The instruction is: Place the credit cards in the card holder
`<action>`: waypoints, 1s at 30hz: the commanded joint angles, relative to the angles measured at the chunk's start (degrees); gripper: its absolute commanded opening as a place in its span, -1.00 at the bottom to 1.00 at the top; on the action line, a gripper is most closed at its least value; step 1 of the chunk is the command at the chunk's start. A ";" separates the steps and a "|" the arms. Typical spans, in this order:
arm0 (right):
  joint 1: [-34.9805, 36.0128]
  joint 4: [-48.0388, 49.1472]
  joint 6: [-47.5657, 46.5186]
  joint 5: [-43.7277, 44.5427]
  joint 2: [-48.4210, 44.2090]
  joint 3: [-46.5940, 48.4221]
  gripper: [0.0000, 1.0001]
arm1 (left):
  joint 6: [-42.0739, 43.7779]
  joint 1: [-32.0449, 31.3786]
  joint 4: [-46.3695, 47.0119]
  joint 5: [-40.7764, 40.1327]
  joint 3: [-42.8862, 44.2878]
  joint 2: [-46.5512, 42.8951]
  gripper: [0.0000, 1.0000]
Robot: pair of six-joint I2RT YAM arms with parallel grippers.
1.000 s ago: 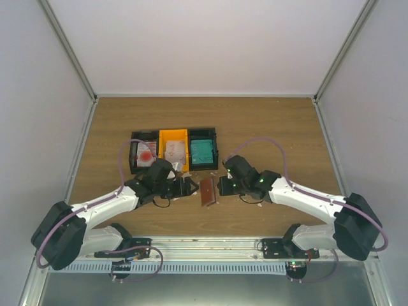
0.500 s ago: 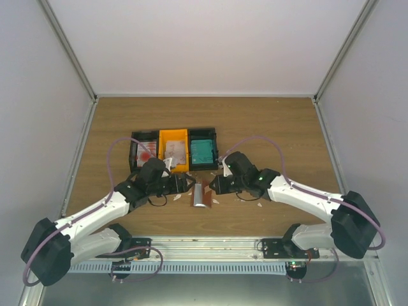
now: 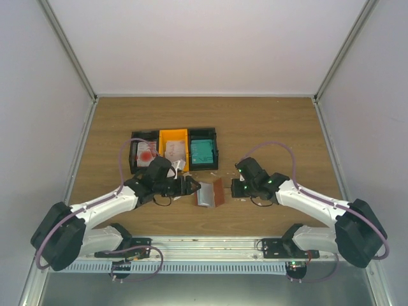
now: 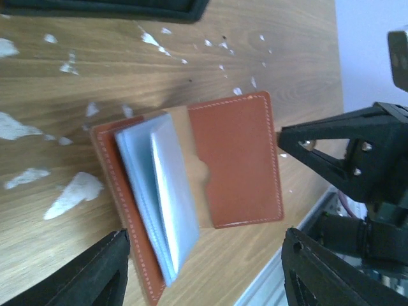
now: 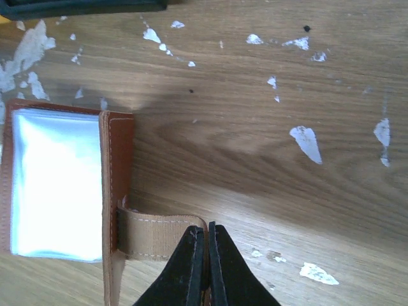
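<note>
The card holder (image 3: 209, 193) lies open at the near middle, clear sleeves up. On its left the left gripper (image 3: 190, 187) gapes, holding nothing. On its right the right gripper (image 3: 234, 189) is closed at its tan strap (image 5: 153, 236). It looks soft and floppy, so I'd pin one cover. Farther off, credit cards (image 3: 203, 152) sit in bins (image 3: 173, 132).

The card holder (image 4: 236, 166) looks like smooth reddish-brown leather with a faint sheen and pale stitching round its edge. Its inner sleeves (image 4: 169, 191) are clear glossy plastic, glaring white in the right wrist view. The strap (image 5: 153, 237) is tan, matt and cloth-like. The bench (image 5: 255, 159) is matt wood grain flecked with papery white scraps (image 5: 306, 141). The left claw (image 4: 205, 237) and right claw (image 5: 205, 229) are matt black plastic
</note>
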 commanded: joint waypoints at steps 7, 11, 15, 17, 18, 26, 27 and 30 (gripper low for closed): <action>-0.88 0.53 -2.74 1.84 -0.11 -0.51 -0.99 | -1.02 -0.59 15.77 12.89 -0.46 6.70 -0.06; -0.95 0.73 -3.47 1.50 -0.20 0.02 -0.99 | -0.56 -1.07 15.80 12.76 0.46 8.99 -0.17; -0.95 1.04 -3.71 1.55 0.51 -0.22 -0.99 | -0.29 -1.17 13.20 10.38 1.49 12.95 -0.22; -0.96 1.08 -3.64 1.78 1.00 -0.62 -0.99 | -0.11 -1.17 12.60 9.89 1.65 14.54 -0.20; -0.92 1.21 -3.68 1.81 1.10 -0.82 -0.99 | 0.06 -1.17 12.35 9.91 1.72 15.34 -0.17; -1.19 1.44 -3.64 4.10 3.63 -2.20 -0.99 | 1.24 -1.17 9.51 8.81 3.33 19.19 -0.03; -1.20 1.33 -3.56 4.75 4.16 -2.36 -0.99 | 1.31 -1.17 9.20 8.69 3.47 19.36 0.00; -1.20 1.73 -3.51 5.96 5.49 -2.67 -0.99 | 1.31 -1.17 9.23 8.89 3.51 19.72 0.12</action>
